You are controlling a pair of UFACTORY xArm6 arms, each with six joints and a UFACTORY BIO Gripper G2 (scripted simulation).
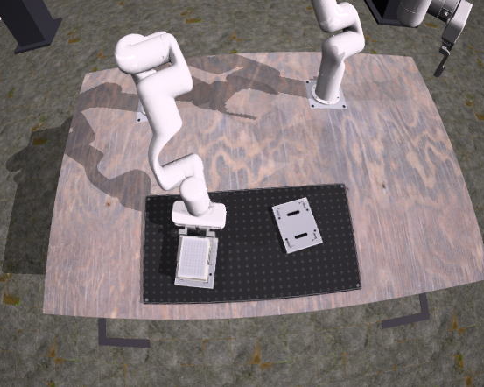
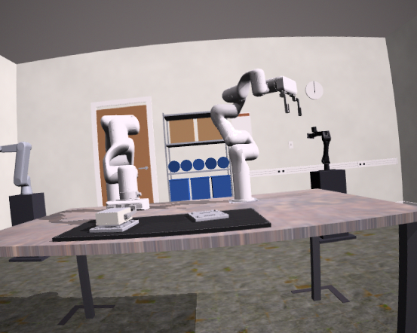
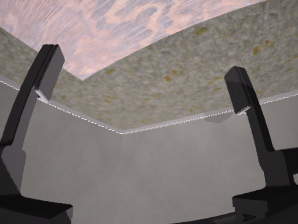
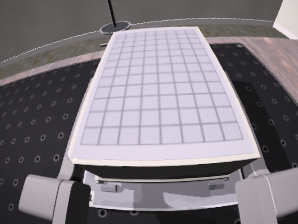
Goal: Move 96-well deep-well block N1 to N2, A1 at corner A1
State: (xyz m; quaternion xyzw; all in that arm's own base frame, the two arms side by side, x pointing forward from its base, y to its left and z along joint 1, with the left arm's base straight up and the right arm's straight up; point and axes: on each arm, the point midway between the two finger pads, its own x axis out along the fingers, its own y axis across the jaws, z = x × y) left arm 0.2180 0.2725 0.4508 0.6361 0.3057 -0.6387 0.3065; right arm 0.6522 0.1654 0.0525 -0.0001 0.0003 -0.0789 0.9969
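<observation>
The white deep-well block (image 1: 194, 257) (image 2: 110, 218) (image 4: 160, 95) is at nest N2 (image 1: 194, 284) (image 4: 215, 200), looking level; whether it is fully seated is unclear. My right gripper (image 1: 196, 245) (image 4: 162, 192) comes from the arms' side and is shut on the block, fingers along its long sides; the fingertips are hidden by the block. I cannot make out the cut-off corner or N2's A1 mark. The grey nest N1 (image 1: 297, 225) (image 2: 209, 215) is empty. My left gripper (image 1: 441, 72) (image 2: 293, 113) (image 3: 145, 82) is open and empty, high beyond the table.
Both nests are on the black perforated mat (image 1: 247, 271) (image 2: 167, 227) (image 4: 30, 135), on the wooden table (image 1: 400, 228) (image 2: 307, 211). N1 lies turned relative to N2. The left arm (image 1: 330, 74) (image 2: 242, 181) is folded up, well away from both nests.
</observation>
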